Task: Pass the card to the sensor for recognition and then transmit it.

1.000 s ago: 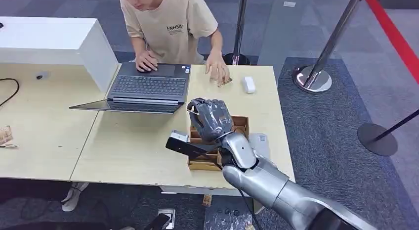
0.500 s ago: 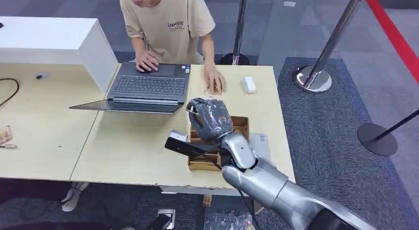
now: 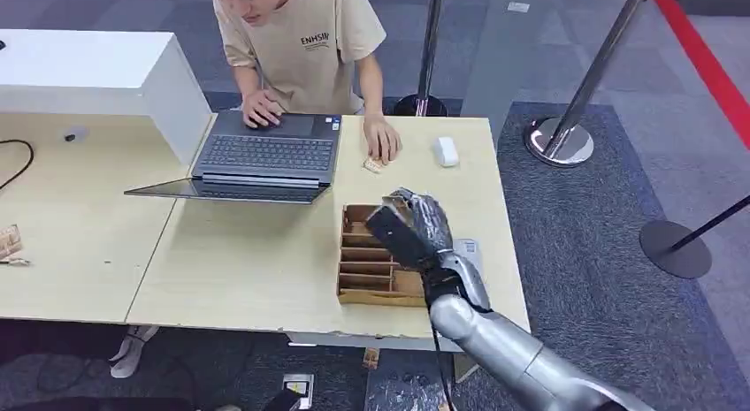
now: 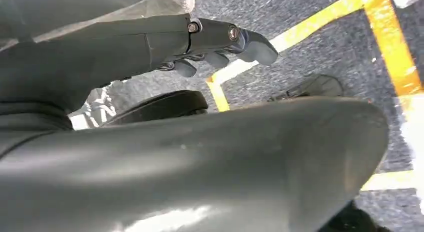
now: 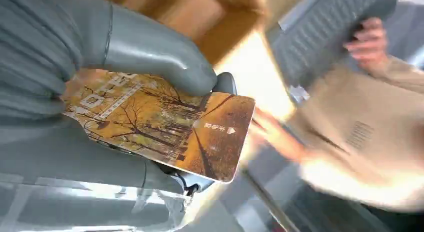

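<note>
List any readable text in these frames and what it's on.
"ENNSIN", or close to it; the small print leaves the last letters uncertain: chest of the person's beige T-shirt.
Small white characters on the card held in the right hand: too small to read.
Sticker on the laptop: too small to read.
Large white letters on the same card: start with "MO", the rest unclear.
Nothing else readable.

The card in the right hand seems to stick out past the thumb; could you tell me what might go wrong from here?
1. The right hand holds the card at one end under the thumb, the rest jutting free, so it could slip or twist.
2. The hand hangs above the wooden divider box; a dropped card might fall into a slot.
3. A person's hand rests on the table nearby, so a forward reach could meet it.
</note>
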You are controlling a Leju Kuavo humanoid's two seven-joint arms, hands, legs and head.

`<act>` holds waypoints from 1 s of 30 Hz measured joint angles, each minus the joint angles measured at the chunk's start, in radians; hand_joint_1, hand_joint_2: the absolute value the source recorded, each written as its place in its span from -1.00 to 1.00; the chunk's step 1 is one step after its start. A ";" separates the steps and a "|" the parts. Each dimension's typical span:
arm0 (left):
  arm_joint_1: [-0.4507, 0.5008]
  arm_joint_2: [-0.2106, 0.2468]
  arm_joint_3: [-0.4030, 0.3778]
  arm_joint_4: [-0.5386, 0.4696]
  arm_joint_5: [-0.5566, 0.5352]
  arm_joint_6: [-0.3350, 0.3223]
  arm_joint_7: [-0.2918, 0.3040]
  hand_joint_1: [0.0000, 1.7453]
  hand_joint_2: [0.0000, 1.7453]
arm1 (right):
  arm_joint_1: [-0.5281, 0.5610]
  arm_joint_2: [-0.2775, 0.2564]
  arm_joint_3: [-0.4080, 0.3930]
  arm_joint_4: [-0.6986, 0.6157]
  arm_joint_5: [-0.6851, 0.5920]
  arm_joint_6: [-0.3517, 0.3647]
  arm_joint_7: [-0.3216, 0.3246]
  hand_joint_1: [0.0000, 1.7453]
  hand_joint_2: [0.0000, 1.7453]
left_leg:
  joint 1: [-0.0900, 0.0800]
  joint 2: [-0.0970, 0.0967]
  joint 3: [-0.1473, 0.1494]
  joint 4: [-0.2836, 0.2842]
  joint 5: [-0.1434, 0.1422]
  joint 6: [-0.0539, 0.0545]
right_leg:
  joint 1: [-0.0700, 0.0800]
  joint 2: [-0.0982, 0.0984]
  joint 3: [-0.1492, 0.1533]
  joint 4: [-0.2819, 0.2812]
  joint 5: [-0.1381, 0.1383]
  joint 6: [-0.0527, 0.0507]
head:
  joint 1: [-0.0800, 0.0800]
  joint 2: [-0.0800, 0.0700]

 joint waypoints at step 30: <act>-0.009 0.000 0.004 0.000 -0.014 -0.010 0.018 -1.00 -1.00 | 0.184 -0.139 -0.388 0.119 -0.348 0.149 -0.144 1.00 1.00 | 0.000 0.000 -0.001 0.000 0.000 0.000 | 0.000 0.000 0.000 0.001 0.000 0.001 | 0.000 0.000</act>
